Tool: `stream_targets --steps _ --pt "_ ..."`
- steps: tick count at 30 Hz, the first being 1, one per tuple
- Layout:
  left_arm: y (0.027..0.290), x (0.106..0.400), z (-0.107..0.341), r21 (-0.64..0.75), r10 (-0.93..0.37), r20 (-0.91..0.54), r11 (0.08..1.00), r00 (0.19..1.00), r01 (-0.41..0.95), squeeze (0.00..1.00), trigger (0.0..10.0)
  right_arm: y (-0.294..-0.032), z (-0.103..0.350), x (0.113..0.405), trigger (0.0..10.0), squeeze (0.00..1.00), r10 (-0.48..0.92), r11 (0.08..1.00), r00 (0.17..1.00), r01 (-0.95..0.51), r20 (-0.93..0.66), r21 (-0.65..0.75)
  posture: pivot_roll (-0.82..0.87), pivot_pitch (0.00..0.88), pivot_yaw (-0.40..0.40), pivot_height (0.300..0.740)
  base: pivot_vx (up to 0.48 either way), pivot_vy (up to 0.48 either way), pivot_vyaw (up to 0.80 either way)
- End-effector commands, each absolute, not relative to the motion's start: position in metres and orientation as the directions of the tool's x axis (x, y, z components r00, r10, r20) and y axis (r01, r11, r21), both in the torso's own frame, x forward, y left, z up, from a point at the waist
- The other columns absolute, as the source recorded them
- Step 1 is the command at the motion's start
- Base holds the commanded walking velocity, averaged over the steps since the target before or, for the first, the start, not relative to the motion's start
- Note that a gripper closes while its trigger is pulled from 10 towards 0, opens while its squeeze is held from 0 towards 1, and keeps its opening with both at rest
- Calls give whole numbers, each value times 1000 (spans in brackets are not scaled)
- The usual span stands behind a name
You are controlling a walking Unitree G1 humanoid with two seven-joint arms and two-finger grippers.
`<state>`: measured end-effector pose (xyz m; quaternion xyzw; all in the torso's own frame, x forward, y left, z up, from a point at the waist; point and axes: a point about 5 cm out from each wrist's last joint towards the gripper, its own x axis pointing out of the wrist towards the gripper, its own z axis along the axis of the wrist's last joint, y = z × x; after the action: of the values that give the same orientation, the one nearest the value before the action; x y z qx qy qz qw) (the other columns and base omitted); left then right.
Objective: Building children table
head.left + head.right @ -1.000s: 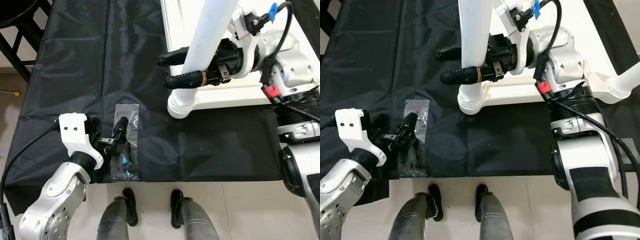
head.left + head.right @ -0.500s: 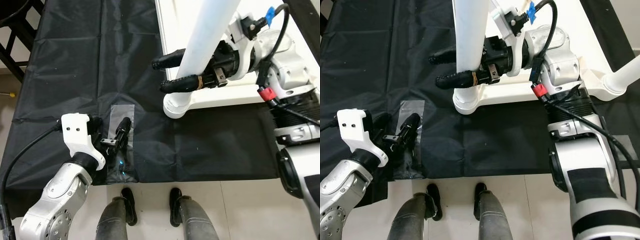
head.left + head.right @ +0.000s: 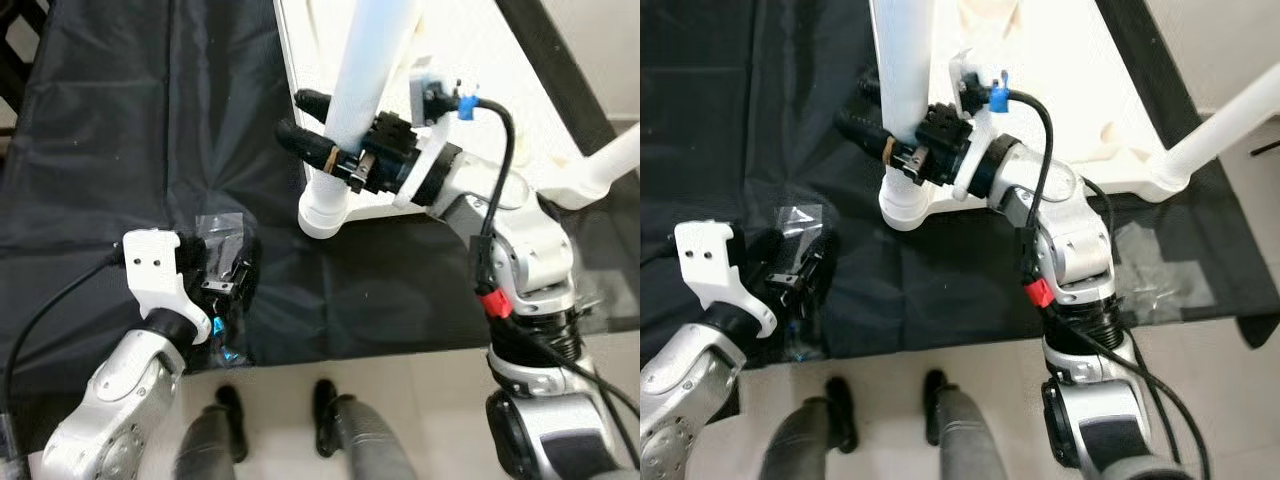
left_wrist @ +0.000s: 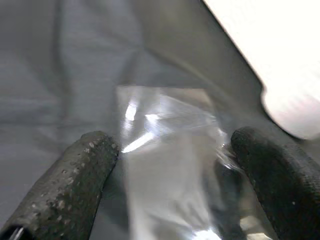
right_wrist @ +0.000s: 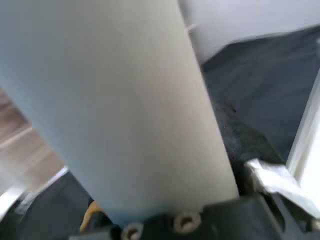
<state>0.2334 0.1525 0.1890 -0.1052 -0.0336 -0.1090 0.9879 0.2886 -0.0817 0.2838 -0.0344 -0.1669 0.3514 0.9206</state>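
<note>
A white tabletop (image 3: pixel 470 60) lies upside down on a black sheet (image 3: pixel 130 130) spread over a table. One white leg (image 3: pixel 350 110) stands upright at its near corner, foot flange touching the tabletop edge. The right gripper (image 3: pixel 312 128) has its two fingers closed around this leg, one on each side. A second leg (image 3: pixel 1215 125) juts out at the tabletop's right. The left gripper (image 3: pixel 232 285) has its fingers down on either side of a clear bag (image 4: pixel 170 150) on the sheet near the table's edge.
</note>
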Motion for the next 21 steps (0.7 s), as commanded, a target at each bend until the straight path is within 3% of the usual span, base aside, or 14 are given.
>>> stream_targets --steps 1,3,7,14,17,21 --pt "154 235 178 -204 -193 49 959 980 199 0 10000 -81 192 296 10000 0 584 806 793 -591 -171 15 -33 332 -96 740 0 0 0" --pt "157 243 168 -211 -172 47 961 984 178 0 10000 -62 194 304 10000 0 569 820 813 -572 -119 11 -30 269 -108 740 0 0 0" --pt "167 249 171 -188 -138 77 971 987 150 0 10000 -63 199 320 10000 0 541 839 837 -544 -85 -18 -20 220 -111 740 0 0 0" --pt "172 249 175 -178 -126 93 974 988 141 0 10000 -64 200 317 10000 0 509 859 856 -512 -94 -13 -18 217 -110 740 0 0 0" --pt "212 254 226 -110 -78 251 988 965 108 0 10000 -61 198 314 10000 0 449 892 887 -452 -111 -10 11 166 -106 740 0 0 0" --pt "220 255 252 -68 -103 330 989 938 133 0 10000 -59 197 313 10000 0 436 898 893 -440 -111 -10 13 163 -105 740 0 0 0"
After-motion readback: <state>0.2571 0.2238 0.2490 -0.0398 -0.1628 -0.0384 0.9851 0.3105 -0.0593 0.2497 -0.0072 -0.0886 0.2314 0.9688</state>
